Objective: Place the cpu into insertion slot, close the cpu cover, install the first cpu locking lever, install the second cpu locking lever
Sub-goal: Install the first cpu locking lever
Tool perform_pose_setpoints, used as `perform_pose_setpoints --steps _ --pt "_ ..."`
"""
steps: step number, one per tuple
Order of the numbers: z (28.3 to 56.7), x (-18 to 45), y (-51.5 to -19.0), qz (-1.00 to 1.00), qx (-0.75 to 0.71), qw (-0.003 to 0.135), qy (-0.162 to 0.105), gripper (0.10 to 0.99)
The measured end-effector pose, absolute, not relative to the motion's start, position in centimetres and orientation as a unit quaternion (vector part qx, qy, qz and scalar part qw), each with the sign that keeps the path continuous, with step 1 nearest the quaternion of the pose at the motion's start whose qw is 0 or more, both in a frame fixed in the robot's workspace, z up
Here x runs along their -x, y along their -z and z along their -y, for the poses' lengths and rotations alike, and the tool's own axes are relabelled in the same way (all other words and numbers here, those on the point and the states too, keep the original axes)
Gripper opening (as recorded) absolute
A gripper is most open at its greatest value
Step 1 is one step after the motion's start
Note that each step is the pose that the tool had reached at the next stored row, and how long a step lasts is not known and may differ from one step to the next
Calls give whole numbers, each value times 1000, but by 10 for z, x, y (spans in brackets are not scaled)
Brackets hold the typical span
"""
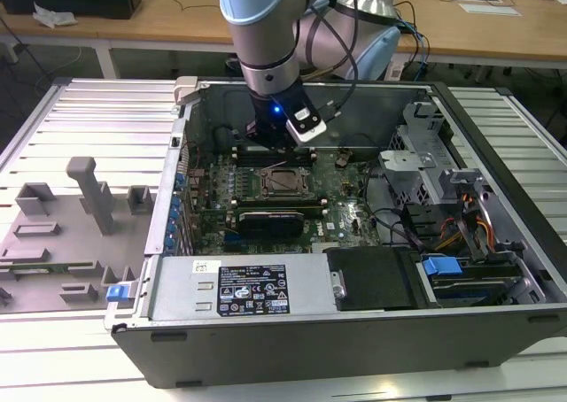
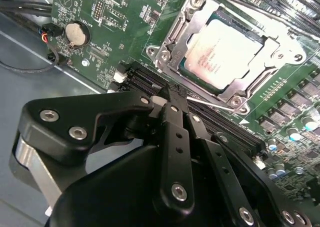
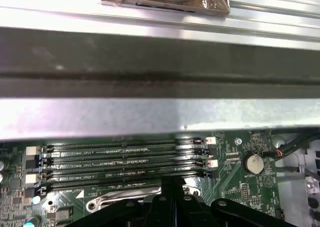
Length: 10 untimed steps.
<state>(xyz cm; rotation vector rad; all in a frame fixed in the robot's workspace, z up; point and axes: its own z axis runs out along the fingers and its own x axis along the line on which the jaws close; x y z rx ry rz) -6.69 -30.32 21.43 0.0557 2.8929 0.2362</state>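
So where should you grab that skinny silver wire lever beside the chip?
Probably the thin silver wire lever near its end by the black tool. It slants up from a corner of the square silver metal cpu cover, its free end over the long black slots, so come from above, pinching across the wire.

An open computer case (image 1: 354,353) lies on the ribbed desk (image 1: 80,119). Its grey power supply (image 1: 177,296) sits at 6 o'clock of the green motherboard (image 1: 347,214); a grey moulded fixture (image 1: 89,198) lies at 9 o'clock of the case.
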Motion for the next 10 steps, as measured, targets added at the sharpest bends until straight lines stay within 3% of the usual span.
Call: perform_pose_setpoints --steps 10 --pt "298 67 -210 -988 -59 122 -76 106"
